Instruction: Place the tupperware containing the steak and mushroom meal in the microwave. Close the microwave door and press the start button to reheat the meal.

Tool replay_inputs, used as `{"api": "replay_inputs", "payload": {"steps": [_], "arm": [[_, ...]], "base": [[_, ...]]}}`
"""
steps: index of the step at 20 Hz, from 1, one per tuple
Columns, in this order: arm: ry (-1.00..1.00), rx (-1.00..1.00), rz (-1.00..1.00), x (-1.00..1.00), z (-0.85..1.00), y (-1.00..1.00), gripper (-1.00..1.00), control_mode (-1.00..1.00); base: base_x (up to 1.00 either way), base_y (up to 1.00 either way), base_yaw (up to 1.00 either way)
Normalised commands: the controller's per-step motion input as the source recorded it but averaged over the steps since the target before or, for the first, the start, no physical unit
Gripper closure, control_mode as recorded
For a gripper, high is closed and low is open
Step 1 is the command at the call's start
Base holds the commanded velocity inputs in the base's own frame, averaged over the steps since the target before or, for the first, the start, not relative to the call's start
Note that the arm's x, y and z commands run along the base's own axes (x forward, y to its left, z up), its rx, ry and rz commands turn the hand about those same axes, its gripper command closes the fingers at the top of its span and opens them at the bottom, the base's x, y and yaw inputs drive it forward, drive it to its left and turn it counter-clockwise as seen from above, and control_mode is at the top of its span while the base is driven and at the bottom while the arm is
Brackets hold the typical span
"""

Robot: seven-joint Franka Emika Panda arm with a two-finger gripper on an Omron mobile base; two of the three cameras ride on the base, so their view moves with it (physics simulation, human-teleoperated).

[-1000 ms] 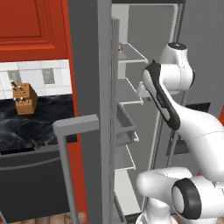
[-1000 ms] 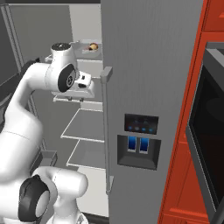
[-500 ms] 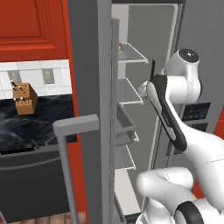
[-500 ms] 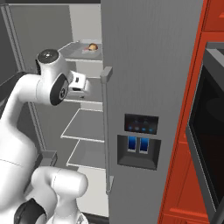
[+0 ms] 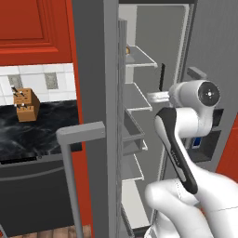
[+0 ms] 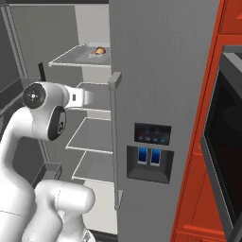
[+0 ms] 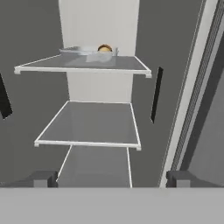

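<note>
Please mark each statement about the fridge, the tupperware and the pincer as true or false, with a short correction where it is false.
1. The tupperware sits on the top fridge shelf. True.
2. The pincer is closed on the tupperware. False: it is open and apart from it.
3. The shelf below the tupperware holds a bottle. False: that shelf is bare.
4. A brown mushroom shows above the tupperware rim. True.
5. A knife block stands on the dark counter. True.

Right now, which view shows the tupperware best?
The hand view: the tupperware faces the camera on the fridge's top shelf. Right base view shows it sideways, partly behind the door; left base view gives a sliver.
</note>
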Motion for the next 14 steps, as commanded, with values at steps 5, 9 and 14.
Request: {"api": "replay_inputs", "payload": {"steps": [5, 9, 14], "arm": [[-0.23, 0.05, -0.05, 0.00, 0.48, 0.11, -1.00, -1.00], [-0.08, 0.08, -0.01, 0.00, 0.62, 0.05, -1.00, -1.00], [0.00, 0.11, 0.00, 0.00, 0.62, 0.01, -1.00, -1.00]], "base": [[0.00, 0.00, 0.00], [0.00, 0.00, 0.00], [0.00, 0.00, 0.00]]}}
